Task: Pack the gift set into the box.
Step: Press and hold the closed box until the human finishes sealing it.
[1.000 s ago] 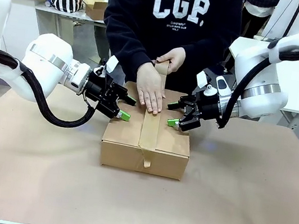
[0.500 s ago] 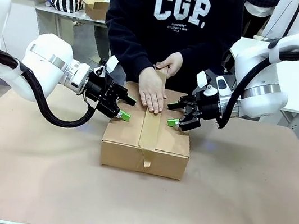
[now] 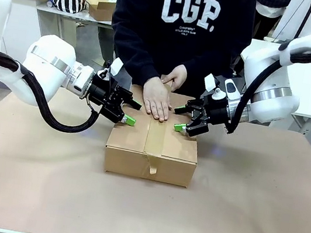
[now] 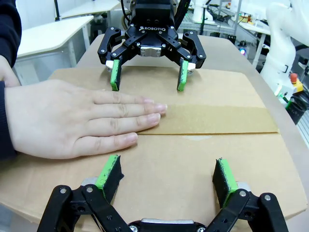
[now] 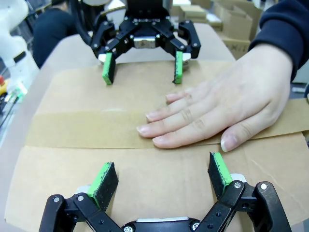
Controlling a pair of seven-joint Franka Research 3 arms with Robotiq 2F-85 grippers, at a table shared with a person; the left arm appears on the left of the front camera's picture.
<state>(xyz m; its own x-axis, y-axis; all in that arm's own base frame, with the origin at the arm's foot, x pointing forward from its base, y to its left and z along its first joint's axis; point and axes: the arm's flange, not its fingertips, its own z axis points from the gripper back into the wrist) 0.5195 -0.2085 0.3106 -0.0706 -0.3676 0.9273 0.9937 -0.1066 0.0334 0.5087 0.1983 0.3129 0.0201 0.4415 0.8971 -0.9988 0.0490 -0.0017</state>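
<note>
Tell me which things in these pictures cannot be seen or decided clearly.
- Inside of the box: hidden in all views by the closed flaps and the tape.
- Far end of the tape: covered by the person's flat hand in the front view.
- Whether the left claw and right claw press on the box top or stay just above it: not clear in any view.
- Small print on the sweatshirt: too small, front view.

White arms (image 3: 45,66), black grippers (green pads (image 3: 129,120)), navy sweatshirt (image 3: 182,20)
</note>
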